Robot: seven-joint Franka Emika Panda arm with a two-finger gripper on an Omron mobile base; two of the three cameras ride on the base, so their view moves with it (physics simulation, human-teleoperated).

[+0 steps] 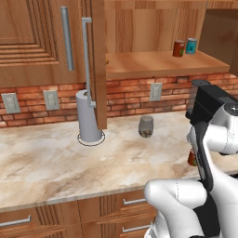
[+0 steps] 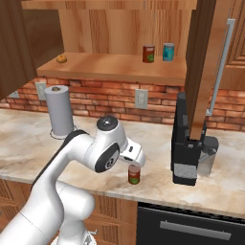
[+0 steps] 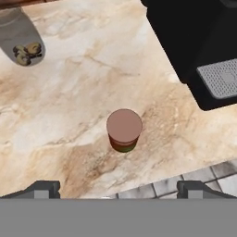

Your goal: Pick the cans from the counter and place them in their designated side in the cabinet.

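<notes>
The red can (image 3: 124,130) on the tabletop (image 3: 69,115) looks light, rigid and slick (metal top); grip its round sides midway. The gripper (image 3: 118,187) hovers above, jaws spread wide.

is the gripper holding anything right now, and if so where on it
Nothing is held. The gripper hangs open above the red can on the counter, its fingertips wide apart and clear of the can's sides.
</notes>
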